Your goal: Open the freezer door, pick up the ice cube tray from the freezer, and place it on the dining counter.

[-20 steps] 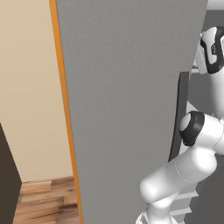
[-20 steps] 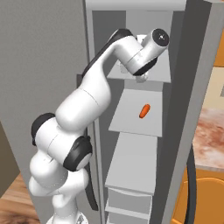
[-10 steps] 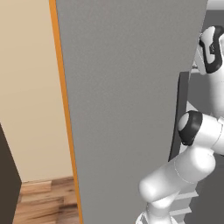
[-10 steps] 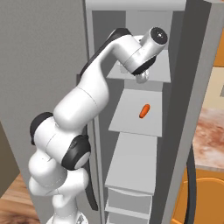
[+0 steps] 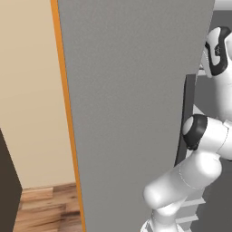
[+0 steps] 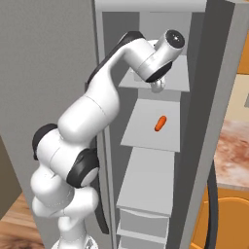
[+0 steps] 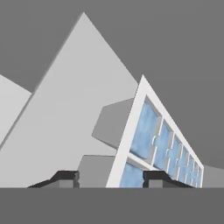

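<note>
The freezer (image 6: 146,160) stands with its door (image 5: 127,113) swung open, light grey shelves showing inside. My gripper (image 6: 156,87) reaches down onto the upper shelf (image 6: 177,80). In the hand view the ice cube tray (image 7: 151,131) lies close ahead, white-rimmed with pale blue cells, slanting across the picture. My gripper (image 7: 111,177) is open, its two dark fingertips (image 7: 65,177) set wide apart on either side of the tray's near rim. The dining counter (image 6: 233,155) shows its marbled top at the right, beyond the freezer.
A small orange item (image 6: 160,123) lies on the second shelf below my hand. Drawers (image 6: 143,223) sit lower in the freezer. A dark curved handle (image 6: 210,209) hangs by the orange cabinet base (image 6: 231,219). Beige wall (image 5: 31,90) and wood floor (image 5: 45,208) lie left of the door.
Almost nothing differs: the wrist has shifted very slightly over the upper shelf, and the hand stays at the same shelf.
</note>
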